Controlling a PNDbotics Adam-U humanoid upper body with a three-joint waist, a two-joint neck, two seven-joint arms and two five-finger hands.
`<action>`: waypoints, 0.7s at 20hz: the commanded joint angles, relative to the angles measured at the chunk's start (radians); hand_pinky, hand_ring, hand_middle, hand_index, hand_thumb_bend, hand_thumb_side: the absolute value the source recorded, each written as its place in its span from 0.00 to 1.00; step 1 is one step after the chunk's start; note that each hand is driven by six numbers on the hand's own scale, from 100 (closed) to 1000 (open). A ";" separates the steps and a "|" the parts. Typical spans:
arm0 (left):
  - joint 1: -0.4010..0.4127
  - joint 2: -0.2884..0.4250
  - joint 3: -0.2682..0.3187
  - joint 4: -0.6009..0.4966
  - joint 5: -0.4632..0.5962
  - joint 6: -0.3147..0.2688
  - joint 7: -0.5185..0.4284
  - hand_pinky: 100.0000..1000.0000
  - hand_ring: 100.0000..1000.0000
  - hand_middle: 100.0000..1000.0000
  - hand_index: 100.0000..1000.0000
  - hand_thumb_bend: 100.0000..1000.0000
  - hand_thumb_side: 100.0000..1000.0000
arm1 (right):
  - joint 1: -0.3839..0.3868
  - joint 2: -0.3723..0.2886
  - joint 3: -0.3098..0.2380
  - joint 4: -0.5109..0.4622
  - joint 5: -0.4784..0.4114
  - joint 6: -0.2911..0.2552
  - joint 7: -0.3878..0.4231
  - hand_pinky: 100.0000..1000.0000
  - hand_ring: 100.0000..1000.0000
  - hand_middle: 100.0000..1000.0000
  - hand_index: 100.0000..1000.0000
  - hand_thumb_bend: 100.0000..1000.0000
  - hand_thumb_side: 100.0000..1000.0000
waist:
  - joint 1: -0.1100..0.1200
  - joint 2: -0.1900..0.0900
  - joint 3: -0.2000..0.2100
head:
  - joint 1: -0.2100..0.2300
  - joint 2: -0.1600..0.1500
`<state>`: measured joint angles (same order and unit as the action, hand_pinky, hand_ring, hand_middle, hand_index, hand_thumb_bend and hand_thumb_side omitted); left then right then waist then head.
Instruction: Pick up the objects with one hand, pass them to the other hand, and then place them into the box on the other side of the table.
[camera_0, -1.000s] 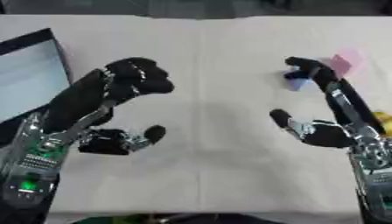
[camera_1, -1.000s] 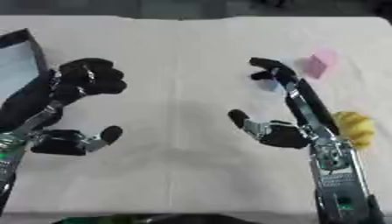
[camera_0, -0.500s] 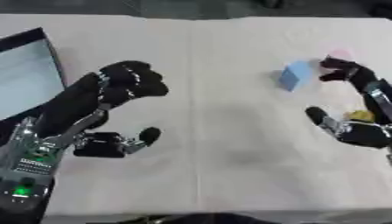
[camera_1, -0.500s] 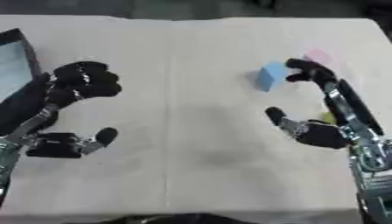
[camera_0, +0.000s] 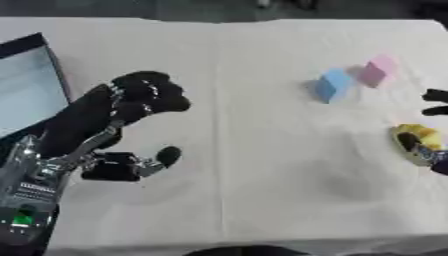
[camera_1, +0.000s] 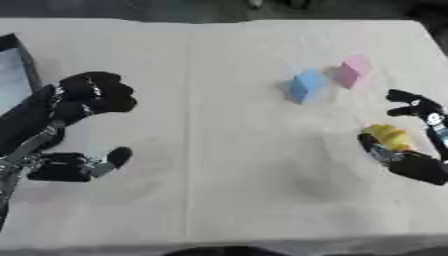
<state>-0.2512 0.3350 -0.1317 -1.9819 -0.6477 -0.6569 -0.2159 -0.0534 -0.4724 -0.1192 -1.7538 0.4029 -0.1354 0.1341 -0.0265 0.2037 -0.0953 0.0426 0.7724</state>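
At the far left, a box (camera_0: 26, 90) with a dark rim and a pale interior is seen on the cloth-covered table (camera_0: 245, 165); it is cut off by the picture edge, and nothing can be made out inside the part that shows. Just beside it, the left hand (camera_0: 131, 102) is held above the table with its fingers curled inward and its thumb stretched out lower down; nothing is held in it.

Right of the table's middle, a blue block (camera_1: 304, 86) is set on the cloth, with a pink block (camera_1: 351, 71) close beside it on the right, slightly farther back. Whether the two touch cannot be told.

Near the right edge, a yellow object (camera_1: 388, 136) lies on the table; its shape is blurred and its kind cannot be made out. The right hand (camera_1: 411, 160) is held above it, with the thumb over its left side and the fingers (camera_1: 411, 104) arched beyond it, spread and not closed on it. Whether the object is touched cannot be told. In the left eye view this hand is largely cut off by the edge.
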 joint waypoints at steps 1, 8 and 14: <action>-0.004 0.018 0.009 -0.018 -0.001 0.001 0.006 0.87 0.77 0.68 0.86 0.18 0.00 | 0.006 -0.035 -0.032 0.020 0.035 0.013 -0.026 0.93 0.77 0.83 0.92 0.38 0.43 | -0.002 -0.019 -0.001 | 0.000 -0.002; -0.003 0.019 0.009 -0.018 0.000 0.000 0.007 0.87 0.77 0.68 0.87 0.18 0.00 | -0.003 -0.054 -0.051 0.108 0.080 0.029 -0.049 0.92 0.78 0.84 0.92 0.38 0.43 | -0.001 -0.021 -0.001 | 0.000 -0.002; -0.002 0.018 0.010 -0.018 0.002 0.000 0.009 0.87 0.77 0.68 0.86 0.18 0.00 | -0.028 -0.071 -0.059 0.209 0.109 0.041 -0.081 0.92 0.78 0.84 0.92 0.38 0.42 | 0.000 -0.022 0.003 | -0.006 -0.002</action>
<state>-0.2466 0.3352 -0.1300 -1.9819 -0.6503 -0.6574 -0.2116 -0.0729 -0.5016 -0.1654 -1.5533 0.5028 -0.0971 0.0625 -0.0259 0.2019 -0.0919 0.0408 0.7724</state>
